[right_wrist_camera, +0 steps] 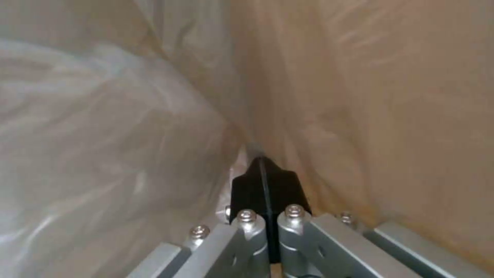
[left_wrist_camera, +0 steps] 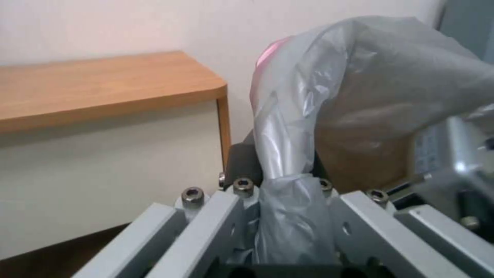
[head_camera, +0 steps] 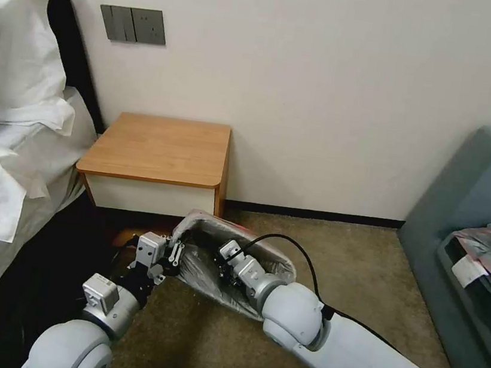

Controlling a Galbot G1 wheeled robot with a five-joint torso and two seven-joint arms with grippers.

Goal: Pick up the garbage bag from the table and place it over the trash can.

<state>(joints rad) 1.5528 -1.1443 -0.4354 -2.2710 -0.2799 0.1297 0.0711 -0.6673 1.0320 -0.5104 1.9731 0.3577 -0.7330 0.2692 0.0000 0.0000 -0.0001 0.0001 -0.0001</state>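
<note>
Table (head_camera: 159,148) sits upper-centre of the head frame against the wall, its top bare. Below it, low centre, the open bag is held up in the air, just beside the table's front right corner, tipped toward the robot, mouth facing the arms. Its long axis runs from centre-left down to centre-right of the frame.

Bag (head_camera: 204,272) is off the table but not yet around any bin: grey film hangs open between the grippers, pinkish edge showing at the far rim.

Both arms come up from the bottom of the frame. Right gripper (head_camera: 224,265) is inside the bag mouth; in the right wrist view its fingers (right_wrist_camera: 268,185) are pressed together with bag film all round, and I cannot tell whether they pinch any. Left gripper (head_camera: 166,261) is at the near-left end of the rim, closed on a twisted strand of bag, seen in the left wrist view (left_wrist_camera: 288,216).

Judgement: the open bag still has to be brought to the bin and put over it.
</note>
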